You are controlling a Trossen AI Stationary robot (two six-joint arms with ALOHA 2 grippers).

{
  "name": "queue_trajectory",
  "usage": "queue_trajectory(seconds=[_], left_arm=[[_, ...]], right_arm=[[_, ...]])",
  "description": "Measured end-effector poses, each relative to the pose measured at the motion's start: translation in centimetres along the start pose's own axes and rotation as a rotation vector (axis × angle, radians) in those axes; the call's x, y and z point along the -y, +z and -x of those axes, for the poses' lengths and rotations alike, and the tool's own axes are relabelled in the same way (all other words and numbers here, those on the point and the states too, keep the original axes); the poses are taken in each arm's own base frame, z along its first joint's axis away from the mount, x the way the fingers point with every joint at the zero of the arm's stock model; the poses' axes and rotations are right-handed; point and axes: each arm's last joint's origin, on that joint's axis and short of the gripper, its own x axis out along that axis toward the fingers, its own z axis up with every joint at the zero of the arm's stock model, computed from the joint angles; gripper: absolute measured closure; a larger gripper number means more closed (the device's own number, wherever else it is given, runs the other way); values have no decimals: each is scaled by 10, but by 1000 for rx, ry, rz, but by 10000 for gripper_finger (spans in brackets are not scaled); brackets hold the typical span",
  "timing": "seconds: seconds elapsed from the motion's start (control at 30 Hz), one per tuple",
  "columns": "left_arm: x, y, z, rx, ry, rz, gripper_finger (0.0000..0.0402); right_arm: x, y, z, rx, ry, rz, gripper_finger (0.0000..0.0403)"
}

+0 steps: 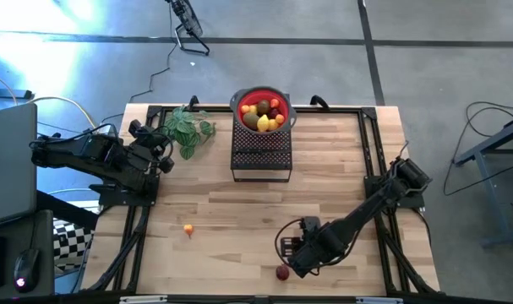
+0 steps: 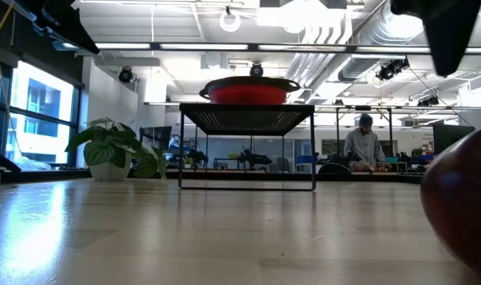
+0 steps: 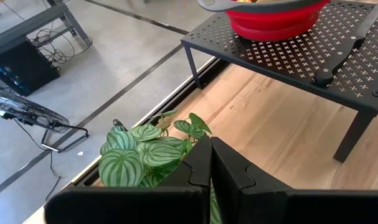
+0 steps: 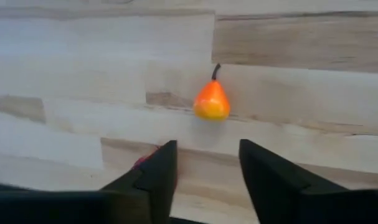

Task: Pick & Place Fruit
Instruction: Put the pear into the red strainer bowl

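A red bowl (image 1: 262, 110) holding yellow, brown, olive and red fruit stands on a black perforated rack (image 1: 260, 160) at the table's far middle. A tiny orange pear-shaped fruit (image 1: 188, 229) (image 4: 212, 102) lies alone on the wood. A dark red ball (image 1: 282, 273) (image 2: 462, 207) rests near the near edge. My right gripper (image 1: 293, 260) (image 4: 207, 165) hangs low and open beside the ball. A sliver of the ball (image 4: 145, 160) shows at the outer side of one finger; I cannot tell if they touch. My left gripper (image 1: 165, 160) (image 3: 210, 168) waits shut by the leafy sprig (image 1: 187, 128).
A black-handled knife (image 3: 344, 50) lies on the rack in front of the bowl. The green sprig (image 3: 145, 155) sits at the table's far left. Black frame rails (image 1: 370, 169) run along both sides of the table. Bare wood stretches between the rack and the near edge.
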Motion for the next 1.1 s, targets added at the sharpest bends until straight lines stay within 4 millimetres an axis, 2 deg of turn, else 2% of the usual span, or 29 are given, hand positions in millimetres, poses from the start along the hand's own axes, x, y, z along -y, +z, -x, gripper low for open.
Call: queue_trajectory(seconds=[0.2, 0.7, 1.1], left_arm=[[0, 0, 0, 0, 0, 0, 402], [0, 0, 0, 0, 1, -1, 402], [0, 0, 0, 1, 3, -3, 402]], right_arm=[[6, 2, -11, 5, -13, -60, 201], [16, 4, -45, -47, 58, -82, 199], [19, 8, -54, -47, 65, -89, 199]])
